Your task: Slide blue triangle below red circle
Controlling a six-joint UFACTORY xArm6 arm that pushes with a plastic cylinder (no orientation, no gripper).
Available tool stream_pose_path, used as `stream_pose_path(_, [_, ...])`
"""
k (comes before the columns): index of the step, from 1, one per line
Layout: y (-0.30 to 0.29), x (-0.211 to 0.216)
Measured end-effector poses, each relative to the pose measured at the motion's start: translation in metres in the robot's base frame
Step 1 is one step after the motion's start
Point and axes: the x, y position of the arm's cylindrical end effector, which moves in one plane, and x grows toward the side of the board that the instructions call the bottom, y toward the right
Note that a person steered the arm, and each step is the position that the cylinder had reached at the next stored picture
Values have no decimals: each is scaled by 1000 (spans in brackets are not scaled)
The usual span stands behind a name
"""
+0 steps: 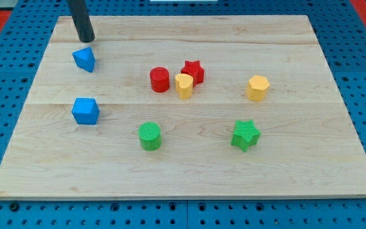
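Note:
The blue triangle [84,59] lies near the board's upper left. The red circle [159,79] stands near the middle, to the right of the triangle and a little lower. My tip [86,39] is just above the blue triangle in the view, close to its top edge; I cannot tell if it touches. The dark rod rises out of the view's top.
A red star [194,71] and a yellow heart-like block [183,85] crowd the red circle's right side. A blue cube [85,111] sits at the left, a green circle [150,136] below the red circle, a green star [244,135] and a yellow hexagon [257,88] at the right.

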Motion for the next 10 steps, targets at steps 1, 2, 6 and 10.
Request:
stream_pose_path(1, [-6, 22])
stream_pose_path(2, [-6, 43])
stream_pose_path(6, [1, 113])
stream_pose_path(10, [-27, 104])
